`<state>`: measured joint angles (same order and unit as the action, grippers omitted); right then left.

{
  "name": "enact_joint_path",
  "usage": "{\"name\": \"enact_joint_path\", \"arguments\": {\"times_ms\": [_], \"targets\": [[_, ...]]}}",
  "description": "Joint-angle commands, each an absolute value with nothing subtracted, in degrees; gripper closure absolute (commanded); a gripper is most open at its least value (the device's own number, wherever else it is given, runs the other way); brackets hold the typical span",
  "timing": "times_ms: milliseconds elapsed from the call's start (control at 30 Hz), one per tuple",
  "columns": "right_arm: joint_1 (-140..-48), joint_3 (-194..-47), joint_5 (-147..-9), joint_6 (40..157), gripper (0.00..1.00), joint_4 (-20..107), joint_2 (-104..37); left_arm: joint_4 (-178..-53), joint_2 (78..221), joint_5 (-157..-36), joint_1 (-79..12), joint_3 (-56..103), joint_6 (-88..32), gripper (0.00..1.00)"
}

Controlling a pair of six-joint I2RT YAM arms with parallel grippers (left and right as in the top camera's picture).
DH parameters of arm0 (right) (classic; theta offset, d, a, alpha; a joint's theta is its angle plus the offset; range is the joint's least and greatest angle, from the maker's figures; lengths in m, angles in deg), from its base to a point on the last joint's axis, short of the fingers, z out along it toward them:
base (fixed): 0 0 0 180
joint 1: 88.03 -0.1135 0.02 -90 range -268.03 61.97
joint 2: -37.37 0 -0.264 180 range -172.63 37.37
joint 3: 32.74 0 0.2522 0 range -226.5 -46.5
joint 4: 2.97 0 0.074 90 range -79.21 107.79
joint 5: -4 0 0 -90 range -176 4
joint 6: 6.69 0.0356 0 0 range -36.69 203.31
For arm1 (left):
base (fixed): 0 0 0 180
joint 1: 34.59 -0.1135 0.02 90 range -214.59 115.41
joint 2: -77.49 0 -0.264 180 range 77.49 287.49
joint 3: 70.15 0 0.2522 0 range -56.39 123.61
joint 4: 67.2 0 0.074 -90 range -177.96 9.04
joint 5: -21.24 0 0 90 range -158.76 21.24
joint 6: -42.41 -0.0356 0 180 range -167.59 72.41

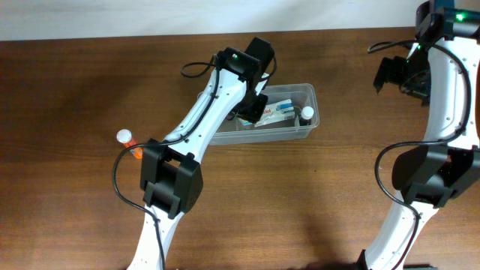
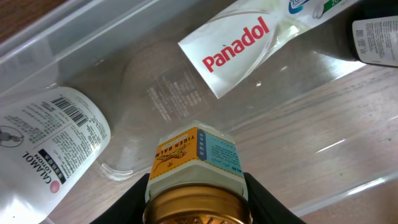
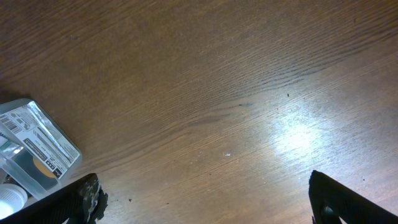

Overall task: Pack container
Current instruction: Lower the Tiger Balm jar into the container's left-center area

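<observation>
Gripper (image 2: 198, 200) (left) reaches into container (image 1: 300, 133), clasping jar (image 2: 196, 163)

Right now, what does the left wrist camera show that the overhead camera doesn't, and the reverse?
Only the left wrist view: a gold-lidded jar held in the left jaws, and the barcode on a white bottle lying in the container. Only overhead: an orange bottle outside the container, plus the right arm. Both: the container and the Panadol box.

Hemmed in around left gripper (image 2: 198, 199) inside container (image 1: 289, 136): white bottle (image 2: 46, 149) at 9 o'clock, Panadol box (image 2: 239, 46) at 1, dark bottle (image 2: 373, 40) at 2; bare floor at 11. Open bench (image 1: 315, 195) at 6 o'clock of container.
</observation>
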<state>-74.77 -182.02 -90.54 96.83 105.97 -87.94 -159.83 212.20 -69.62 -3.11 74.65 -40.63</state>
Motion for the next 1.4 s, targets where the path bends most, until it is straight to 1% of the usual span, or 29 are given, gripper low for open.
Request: {"name": "enact_joint_path", "arguments": {"times_ms": [0, 467, 667, 767, 1033, 1367], "targets": [[-74.44, -182.05, -91.19, 97.31, 0.02, 105.94, -87.77, -159.67, 212.59, -67.68, -3.15, 74.89, -40.11, 0.64], [-74.44, -182.05, -91.19, 97.31, 0.02, 105.94, -87.77, -158.08, 212.7, -67.42, -3.26, 74.89, -40.11, 0.64], [-74.44, -182.05, -91.19, 97.31, 0.02, 105.94, -87.77, -159.5, 212.97, -67.13, -3.24, 74.89, -40.15, 0.64], [-74.44, -182.05, -91.19, 97.31, 0.02, 105.94, -87.77, -159.19, 213.69, -65.41, -3.33, 74.89, -40.13, 0.64], [-74.44, -182.05, -91.19, 97.31, 0.02, 105.94, -87.77, -160.44, 216.94, -66.17, -3.35, 74.89, -40.11, 0.65], [-74.44, -182.05, -91.19, 97.31, 0.02, 105.94, -87.77, -159.0, 217.21, -66.17, -3.35, 74.89, -40.11, 0.65]]}}
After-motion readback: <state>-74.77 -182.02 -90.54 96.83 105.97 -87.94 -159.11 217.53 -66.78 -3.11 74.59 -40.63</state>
